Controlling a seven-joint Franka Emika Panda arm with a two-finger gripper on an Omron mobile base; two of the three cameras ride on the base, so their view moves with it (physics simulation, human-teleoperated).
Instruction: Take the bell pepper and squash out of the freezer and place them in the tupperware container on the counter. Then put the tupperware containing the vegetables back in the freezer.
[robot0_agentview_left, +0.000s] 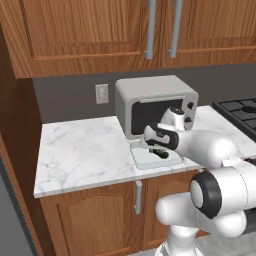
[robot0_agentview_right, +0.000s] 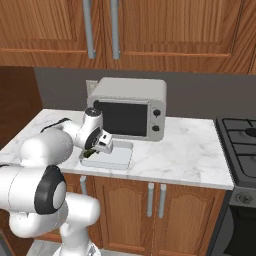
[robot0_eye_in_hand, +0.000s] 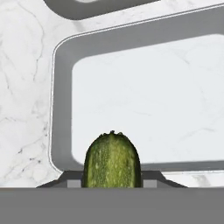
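Above the tupperware container (robot0_eye_in_hand: 61, 109), the fingers (robot0_agentview_left: 161, 151) clamp the squash (robot0_eye_in_hand: 112, 161) between them.

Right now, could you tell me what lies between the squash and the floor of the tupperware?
Nothing: in the hand view the squash, held in the gripper, hangs over the bare white floor of the tupperware.

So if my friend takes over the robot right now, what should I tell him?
Gripper: shut on the squash, held just over the tupperware container on the counter.
Done: squash is out of the freezer and brought to the container, which has nothing inside yet in the hand view.
Left: let go of the squash, fetch the bell pepper, then put the filled container into the freezer.
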